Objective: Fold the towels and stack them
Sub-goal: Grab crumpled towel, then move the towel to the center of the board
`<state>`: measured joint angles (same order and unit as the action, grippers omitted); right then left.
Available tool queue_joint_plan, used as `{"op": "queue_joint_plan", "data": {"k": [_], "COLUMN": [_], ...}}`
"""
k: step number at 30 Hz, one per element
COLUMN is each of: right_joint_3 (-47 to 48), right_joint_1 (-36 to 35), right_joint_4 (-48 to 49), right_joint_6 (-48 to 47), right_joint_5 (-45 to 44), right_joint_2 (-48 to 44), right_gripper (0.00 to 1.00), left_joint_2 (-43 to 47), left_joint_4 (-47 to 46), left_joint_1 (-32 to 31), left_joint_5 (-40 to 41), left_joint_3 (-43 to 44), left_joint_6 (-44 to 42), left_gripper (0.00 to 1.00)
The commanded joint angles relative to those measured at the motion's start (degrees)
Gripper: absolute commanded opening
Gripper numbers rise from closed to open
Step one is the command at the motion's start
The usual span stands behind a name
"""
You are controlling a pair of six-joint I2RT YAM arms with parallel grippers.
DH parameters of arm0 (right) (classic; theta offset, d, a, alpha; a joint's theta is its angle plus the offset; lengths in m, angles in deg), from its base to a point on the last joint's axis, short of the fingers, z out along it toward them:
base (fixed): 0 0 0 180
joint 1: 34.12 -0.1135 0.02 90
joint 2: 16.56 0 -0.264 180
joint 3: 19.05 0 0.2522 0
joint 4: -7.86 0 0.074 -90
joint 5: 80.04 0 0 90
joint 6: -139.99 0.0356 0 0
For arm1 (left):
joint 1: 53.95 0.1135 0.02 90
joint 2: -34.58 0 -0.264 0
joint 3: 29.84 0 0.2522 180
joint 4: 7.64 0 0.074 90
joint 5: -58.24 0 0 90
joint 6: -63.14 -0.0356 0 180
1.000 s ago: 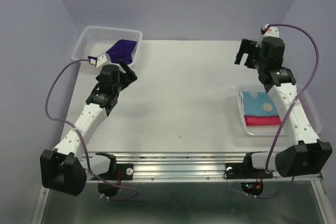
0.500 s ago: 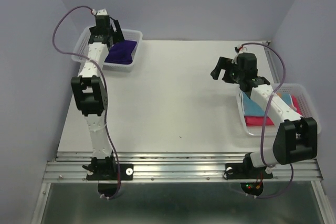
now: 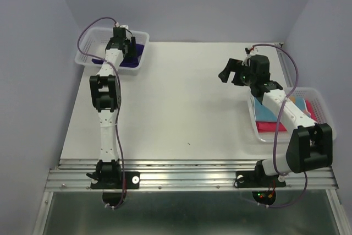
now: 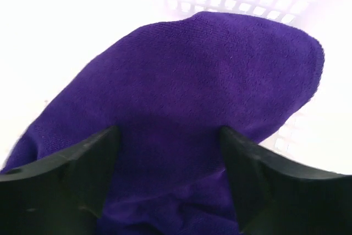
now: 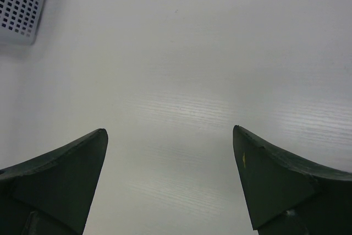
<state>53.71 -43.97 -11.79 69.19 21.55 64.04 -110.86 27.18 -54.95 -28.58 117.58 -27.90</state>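
From above, my left pincer (image 3: 124, 47) is down inside the left basket (image 3: 82, 54), over the navy-purple towel (image 3: 134, 54) that lies in it. I judge I reach in because this cloth has to come out onto the table (image 3: 181, 108) before it can be folded. My right pincer (image 3: 227, 73) hangs over the bare table, well apart from the left basket, on the far side from it. There it is out of the left arm's way and near where a towel could be spread. Farther from the left basket, across the table, the right basket (image 3: 321, 102) holds a light blue towel (image 3: 268, 111) on a pink towel (image 3: 271, 126); these look folded and stacked.

At my left wrist, the fingers (image 4: 66, 174) are spread wide, released, with a raised hump of the navy-purple towel between them against the left basket's mesh wall. Nothing is pinched yet. Closing here would catch the hump, which I take to be the reason for straddling it.

At my right wrist, the fingers (image 5: 60, 174) are spread too, holding nothing, only table beneath; a white mesh corner (image 5: 22, 4) shows, which basket I cannot tell
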Motion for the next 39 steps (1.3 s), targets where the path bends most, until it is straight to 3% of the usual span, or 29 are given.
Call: {"op": "queue_joint_plan", "data": {"k": [1,2,5,6,7,8,18,21,28,32,34,37,39], "right_joint_3": [-1.87,-1.96,-2.14,-2.22,-2.31,-2.4,-4.42,-5.74,-9.6,-11.45,-12.68,-13.65,-14.35], "right_joint_1": [-0.35,-0.35,-0.35,-0.26,-0.35,-0.35,-0.35,-0.35,-0.35,-0.26,-0.35,-0.35,-0.35], "right_joint_4": [2.9,2.9,2.9,3.16,3.34,3.52,4.39,4.57,2.91,0.71,-0.43,-2.19,-4.12], "right_joint_6": [-0.48,-0.57,-0.83,-0.83,-0.92,-0.92,-0.31,0.04,1.63,1.89,2.33,3.03,3.47], "right_joint_5": [-0.52,-0.69,-0.7,-0.7,-0.7,-0.7,2.38,2.38,2.29,1.24,0.8,1.32,1.5], "right_joint_2": [-1.67,-1.67,-1.76,-2.02,-2.11,-2.2,-5.27,-7.55,-16.43,-22.91,-26.43,-29.52,-32.07], "right_gripper": [1.0,1.0,1.0,1.0,1.0,1.0,1.0,1.0,1.0,1.0,1.0,1.0,1.0], "left_joint_2": [-2.11,-2.47,-3.0,-2.83,-2.22,-1.77,17.9,28.25,45.57,53.32,57.09,60.01,63.26], "left_joint_4": [-0.85,-0.76,-0.49,-0.67,-0.76,-0.76,-2.25,-2.34,-2.6,-4.44,-6.02,-6.82,-8.74], "left_joint_1": [0.29,0.29,0.38,0.38,0.29,0.38,0.47,0.38,-0.5,-4.36,-9.36,-19.63,-24.29], "left_joint_5": [-2.48,-2.48,-1.69,-1.6,-0.64,-0.28,4.03,1.05,-14.42,-26.6,-29.01,-26.48,-22.61], "left_joint_3": [2.92,2.74,2.21,1.69,1.51,1.6,0.02,-2.34,-11.66,-16.59,-19.84,-24.67,-33.67], "left_joint_6": [-0.46,-0.28,0.42,0.6,0.77,0.86,3.58,5.69,11.41,12.2,12.9,12.03,13.16], "left_gripper": [0.79,0.77,0.47,0.2,0.02,0.0,0.0,0.0,0.0,0.0,0.0,0.0,0.12]}}
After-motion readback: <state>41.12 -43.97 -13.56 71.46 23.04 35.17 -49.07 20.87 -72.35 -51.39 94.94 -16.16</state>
